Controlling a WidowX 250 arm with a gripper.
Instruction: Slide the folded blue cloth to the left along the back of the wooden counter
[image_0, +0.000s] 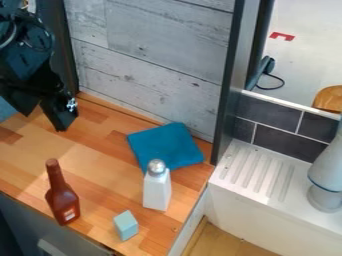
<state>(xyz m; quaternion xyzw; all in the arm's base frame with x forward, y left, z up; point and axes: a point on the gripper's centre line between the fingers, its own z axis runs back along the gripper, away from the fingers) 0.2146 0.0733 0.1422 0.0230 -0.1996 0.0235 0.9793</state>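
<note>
The black gripper (41, 111) hangs at the upper left over the wooden counter, its two fingers apart with nothing visible between them. A brown bottle (61, 201) stands near the counter's front edge, below the gripper in the view. Right of the bottle is a white container with a silver cap (157, 191), upright. Just behind it lies a folded teal cloth (167, 146), partly covered by the container's top. A small light-blue block (125, 226) rests near the front edge, between the bottle and the white container and nearer the front.
A grey plank wall (150, 55) backs the wooden counter (87, 147), with a dark upright post (232, 80) at its right end. Beyond is a white ridged drainboard (257, 172) and a grey object (327, 175) standing at the right edge.
</note>
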